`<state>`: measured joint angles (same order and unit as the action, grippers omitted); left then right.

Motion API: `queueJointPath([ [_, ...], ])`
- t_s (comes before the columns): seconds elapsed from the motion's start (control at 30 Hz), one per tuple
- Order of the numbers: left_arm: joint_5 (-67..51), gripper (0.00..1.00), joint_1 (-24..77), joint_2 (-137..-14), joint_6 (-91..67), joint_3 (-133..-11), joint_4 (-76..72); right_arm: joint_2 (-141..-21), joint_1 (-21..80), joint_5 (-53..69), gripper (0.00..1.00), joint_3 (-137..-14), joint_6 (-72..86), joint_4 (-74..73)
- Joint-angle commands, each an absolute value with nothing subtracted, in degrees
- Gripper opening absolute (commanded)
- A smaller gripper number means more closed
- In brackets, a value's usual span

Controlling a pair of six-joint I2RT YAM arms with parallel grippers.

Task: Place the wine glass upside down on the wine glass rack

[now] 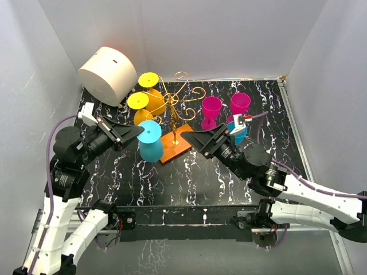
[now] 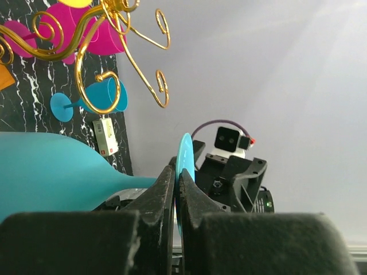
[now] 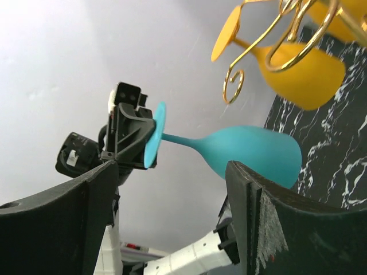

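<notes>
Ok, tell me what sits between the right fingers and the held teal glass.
Top view: the rack's orange wooden base lies there, beside the held teal glass.

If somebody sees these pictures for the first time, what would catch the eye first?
Probably the turquoise wine glass, held by its foot in the left tool just left of the gold wire rack. Next, the yellow glasses hanging upside down on the rack's left arms, and the two magenta glasses standing to its right.
</notes>
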<state>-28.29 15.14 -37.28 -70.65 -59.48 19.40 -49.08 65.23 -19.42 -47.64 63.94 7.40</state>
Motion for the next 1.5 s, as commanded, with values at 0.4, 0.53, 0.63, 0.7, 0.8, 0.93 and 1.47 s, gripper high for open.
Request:
queueJointPath([
  [0.4,-32.8,0.0,15.4,-48.5,-77.5,-59.4,6.8,-46.8,65.3,-28.7,0.74,-49.5,54.2,9.9],
  [0.53,-32.6,0.0,15.4,-51.7,-75.7,-62.2,7.6,-47.5,65.3,-29.0,0.74,-50.0,53.4,9.4],
  [0.63,-32.4,0.0,15.6,-54.2,-76.0,-63.5,7.4,-47.4,65.3,-29.6,0.74,-50.1,53.5,9.0],
  [0.7,-31.8,0.0,15.7,-55.5,-75.5,-64.4,8.2,-47.1,65.3,-30.0,0.74,-50.3,53.4,8.4],
  [0.8,-30.8,0.0,15.7,-57.3,-75.0,-65.5,8.4,-46.3,65.3,-30.9,0.74,-50.4,53.2,7.5],
  [0.93,-29.8,0.0,15.7,-58.4,-75.4,-65.5,6.7,-45.5,65.3,-31.6,0.73,-50.4,53.3,6.8],
  [1.47,-22.1,0.0,15.8,-56.0,-71.1,-65.5,12.5,-45.6,65.3,-31.1,0.73,-50.2,55.3,4.8],
])
